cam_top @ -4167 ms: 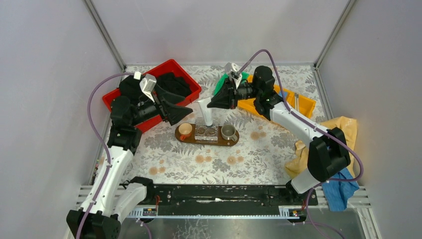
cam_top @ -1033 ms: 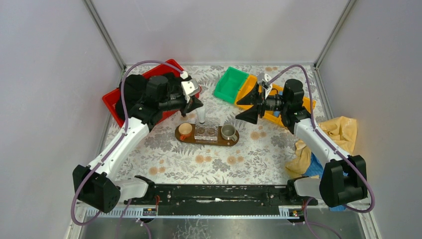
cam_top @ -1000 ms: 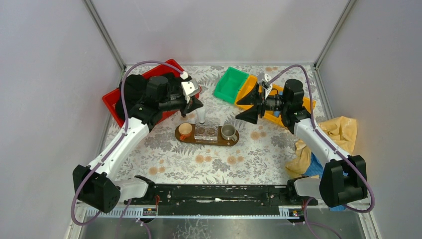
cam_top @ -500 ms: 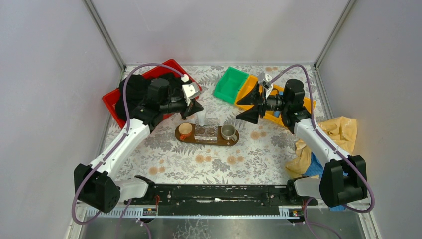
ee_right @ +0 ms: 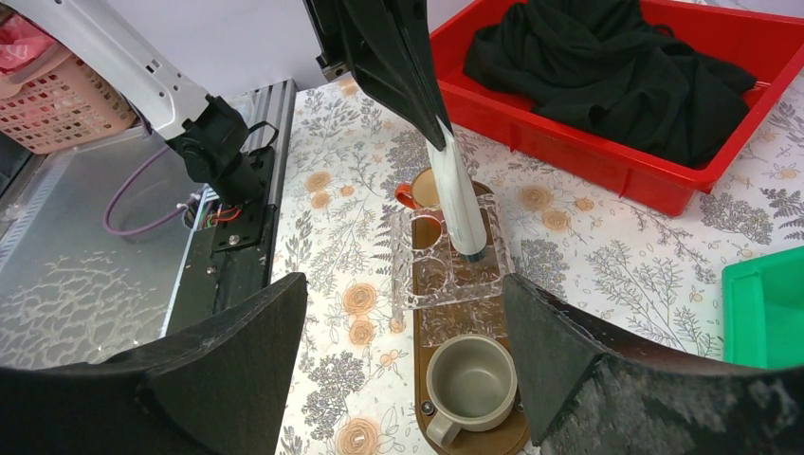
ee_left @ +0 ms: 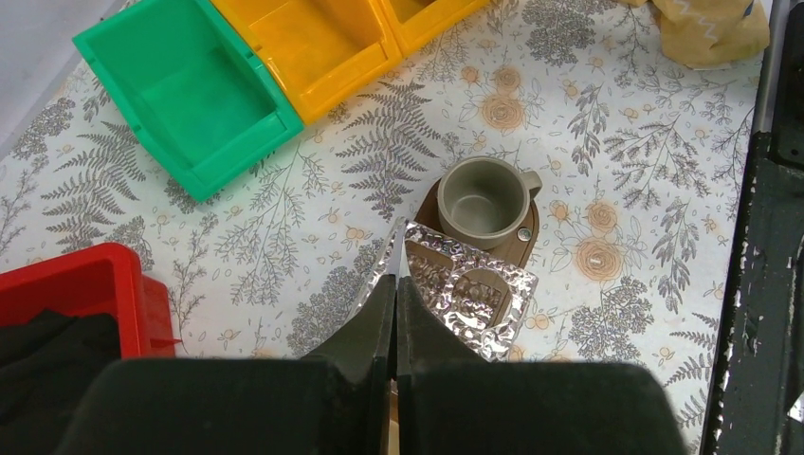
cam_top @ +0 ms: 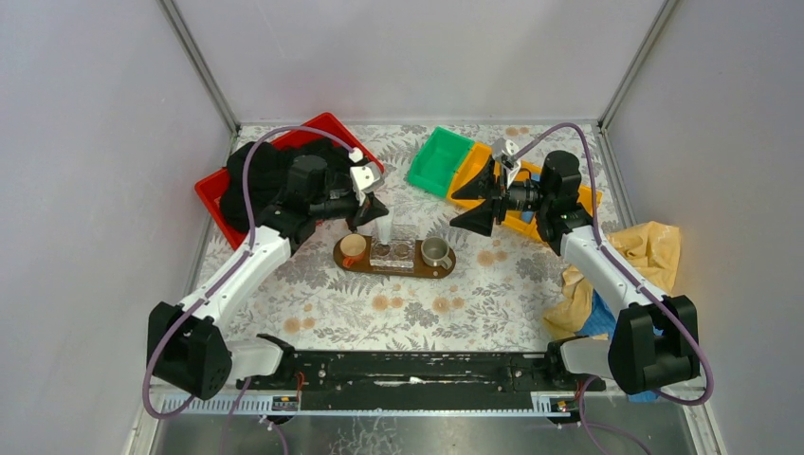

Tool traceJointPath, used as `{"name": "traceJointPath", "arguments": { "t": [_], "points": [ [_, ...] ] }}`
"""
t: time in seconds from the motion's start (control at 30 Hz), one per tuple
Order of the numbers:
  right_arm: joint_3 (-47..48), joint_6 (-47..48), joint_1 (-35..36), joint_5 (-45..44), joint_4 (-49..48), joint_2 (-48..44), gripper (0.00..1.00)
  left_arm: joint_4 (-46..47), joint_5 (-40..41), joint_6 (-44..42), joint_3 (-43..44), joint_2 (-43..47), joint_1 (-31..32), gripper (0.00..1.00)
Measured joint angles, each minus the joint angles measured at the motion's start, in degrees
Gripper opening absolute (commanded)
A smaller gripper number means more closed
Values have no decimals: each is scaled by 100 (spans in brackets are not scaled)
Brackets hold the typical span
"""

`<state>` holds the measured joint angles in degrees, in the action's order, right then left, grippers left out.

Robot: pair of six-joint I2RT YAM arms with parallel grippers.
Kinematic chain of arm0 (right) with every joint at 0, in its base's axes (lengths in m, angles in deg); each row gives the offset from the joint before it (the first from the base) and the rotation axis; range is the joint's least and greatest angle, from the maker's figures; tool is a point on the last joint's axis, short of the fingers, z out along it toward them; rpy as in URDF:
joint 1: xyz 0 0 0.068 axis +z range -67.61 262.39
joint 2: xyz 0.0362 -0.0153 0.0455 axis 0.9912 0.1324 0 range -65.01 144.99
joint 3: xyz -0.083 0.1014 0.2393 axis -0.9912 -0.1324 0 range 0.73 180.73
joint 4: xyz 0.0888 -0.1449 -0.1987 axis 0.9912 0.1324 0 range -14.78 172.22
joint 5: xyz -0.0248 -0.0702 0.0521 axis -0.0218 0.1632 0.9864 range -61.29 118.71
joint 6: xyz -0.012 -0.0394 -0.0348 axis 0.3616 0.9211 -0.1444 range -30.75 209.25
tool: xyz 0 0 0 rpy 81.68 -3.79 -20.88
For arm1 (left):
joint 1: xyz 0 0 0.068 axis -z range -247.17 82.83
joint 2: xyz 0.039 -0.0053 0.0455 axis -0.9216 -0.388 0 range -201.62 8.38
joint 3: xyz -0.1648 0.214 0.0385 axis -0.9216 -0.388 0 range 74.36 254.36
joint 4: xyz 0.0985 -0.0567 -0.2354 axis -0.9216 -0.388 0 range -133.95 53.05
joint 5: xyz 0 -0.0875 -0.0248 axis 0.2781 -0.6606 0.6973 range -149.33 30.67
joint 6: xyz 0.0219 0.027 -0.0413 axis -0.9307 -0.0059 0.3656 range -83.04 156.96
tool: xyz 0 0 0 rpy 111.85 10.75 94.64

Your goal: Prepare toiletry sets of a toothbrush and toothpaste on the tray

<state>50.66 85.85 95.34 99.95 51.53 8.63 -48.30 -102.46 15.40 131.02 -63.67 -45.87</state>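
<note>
Placing the toothpaste in the clear holder
The left gripper is closed on the tube's flat top, so the cap end can enter a hole of the holder on the tray; the right gripper hangs open, aside.

Whitish toothpaste stands nearly upright (lower end in a clear holder) on the brown tray.
</note>
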Motion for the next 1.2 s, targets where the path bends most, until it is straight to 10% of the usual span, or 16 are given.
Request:
{"name": "traceJointPath", "arguments": {
  "t": [0.77, 1.2],
  "points": [
    [-46, -105, -33, 4, -114, 0, 82, 321, -105, 26, -199, -302, -125, 5],
    [-66, -125, -37, 42, -153, 0, 82, 431, -138, 44, -216, -435, -149, 31]
  ]
}}
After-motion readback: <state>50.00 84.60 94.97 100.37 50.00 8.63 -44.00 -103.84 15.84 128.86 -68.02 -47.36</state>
